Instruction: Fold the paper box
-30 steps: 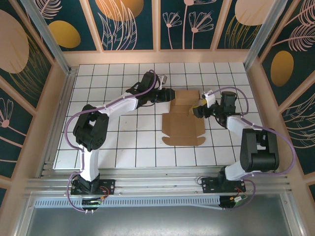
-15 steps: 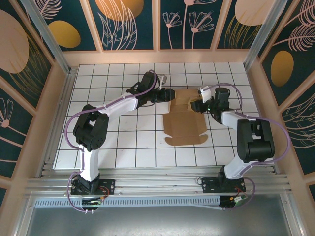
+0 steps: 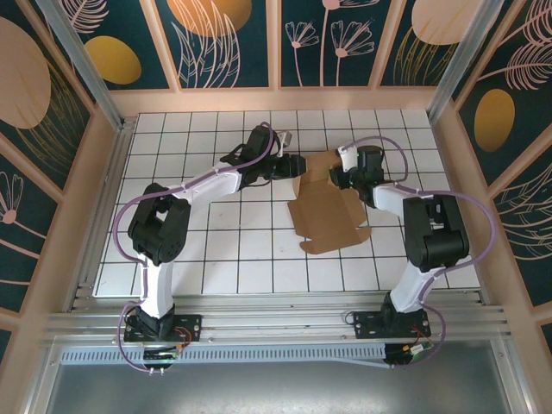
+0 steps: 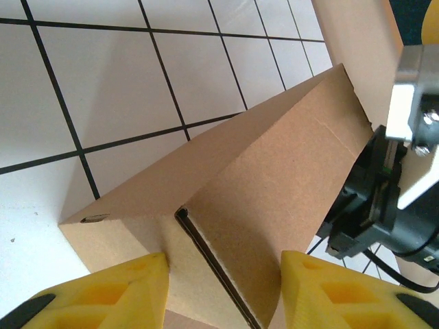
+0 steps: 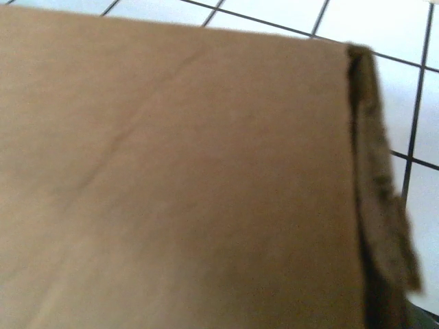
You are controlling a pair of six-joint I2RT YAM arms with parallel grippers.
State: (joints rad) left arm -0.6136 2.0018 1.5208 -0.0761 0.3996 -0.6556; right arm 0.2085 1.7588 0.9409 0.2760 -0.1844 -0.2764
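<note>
Top: paper box (image 3: pixel 326 216) partly folded mid-bench (image 3: pixel 190 250), my left end effector (image 3: pixel 293 166) at its far-left corner, right end effector (image 3: pixel 339 178) at far-right. Left wrist: left fingers (image 4: pixel 103 298) spread, straddling a raised box wall. Right wrist: cardboard close up, can't tell the right end effector's state.

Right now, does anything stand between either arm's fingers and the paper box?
Nothing visible does. The left fingers straddle a folded corner of the paper box, and the right fingers sit right at its far right side, the cardboard close up in the right wrist view.
</note>
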